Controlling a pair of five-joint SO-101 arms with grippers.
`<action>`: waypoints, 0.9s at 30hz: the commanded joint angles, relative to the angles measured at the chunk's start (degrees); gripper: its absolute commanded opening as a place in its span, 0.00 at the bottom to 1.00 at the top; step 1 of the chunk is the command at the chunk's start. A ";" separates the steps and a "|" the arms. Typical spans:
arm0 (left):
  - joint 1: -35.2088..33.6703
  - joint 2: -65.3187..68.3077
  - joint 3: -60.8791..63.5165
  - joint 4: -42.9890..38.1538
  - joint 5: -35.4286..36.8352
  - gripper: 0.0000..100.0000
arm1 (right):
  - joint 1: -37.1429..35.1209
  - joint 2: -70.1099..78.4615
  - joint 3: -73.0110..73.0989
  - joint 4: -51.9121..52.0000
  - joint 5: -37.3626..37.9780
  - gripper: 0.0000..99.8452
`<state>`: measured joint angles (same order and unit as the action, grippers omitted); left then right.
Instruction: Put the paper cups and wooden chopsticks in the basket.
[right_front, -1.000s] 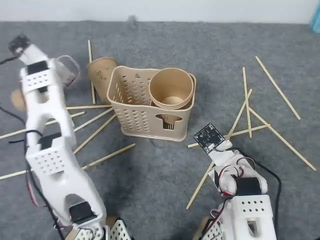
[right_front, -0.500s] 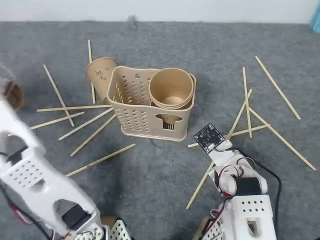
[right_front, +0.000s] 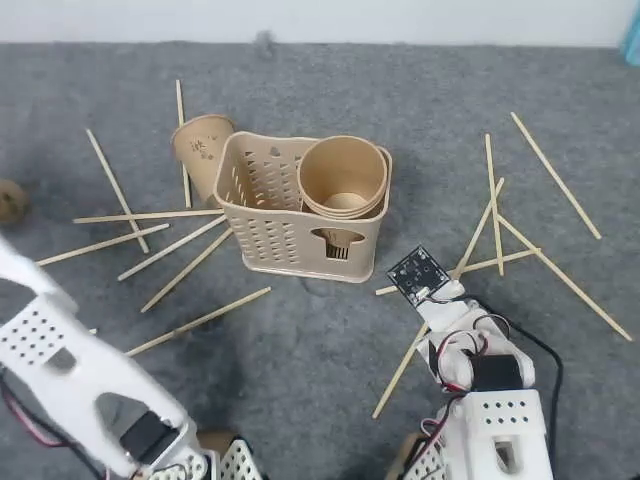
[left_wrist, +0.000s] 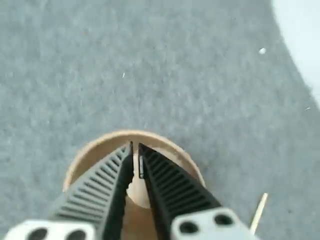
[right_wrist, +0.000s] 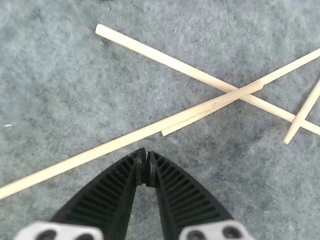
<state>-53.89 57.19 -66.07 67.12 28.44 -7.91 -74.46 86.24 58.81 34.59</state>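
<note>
A beige slotted basket (right_front: 262, 232) stands mid-table with stacked paper cups (right_front: 343, 178) in its right half. Another paper cup (right_front: 203, 148) leans against its left outer wall. A further paper cup (right_front: 12, 200) lies at the far left edge. In the left wrist view my left gripper (left_wrist: 135, 148) is shut and empty, just above a brown paper cup (left_wrist: 177, 156) on the carpet. My right gripper (right_wrist: 146, 159) is shut, hovering over crossed wooden chopsticks (right_wrist: 200, 107). Loose chopsticks lie left (right_front: 170, 248) and right (right_front: 495, 205) of the basket.
Grey carpet covers the table. The left arm (right_front: 60, 365) stands at the front left corner and the right arm (right_front: 470, 365) at the front right. A white wall edge runs along the back.
The left arm has swung away from the area left of the basket to the front left edge, uncovering a chopstick and the far-left cup. The right arm has not moved.
</note>
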 joint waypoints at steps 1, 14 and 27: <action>1.05 1.41 -16.31 8.35 -2.90 0.02 | -0.48 -0.66 -0.44 0.57 0.62 0.01; 2.64 2.55 -29.05 26.99 -6.68 0.20 | -0.48 -0.66 -0.44 0.57 0.62 0.01; 6.33 3.60 -24.57 28.84 -17.67 0.20 | -0.48 -0.66 -0.44 0.66 0.62 0.01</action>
<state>-48.62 61.41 -90.86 95.96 13.41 -7.91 -74.46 86.24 58.81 34.59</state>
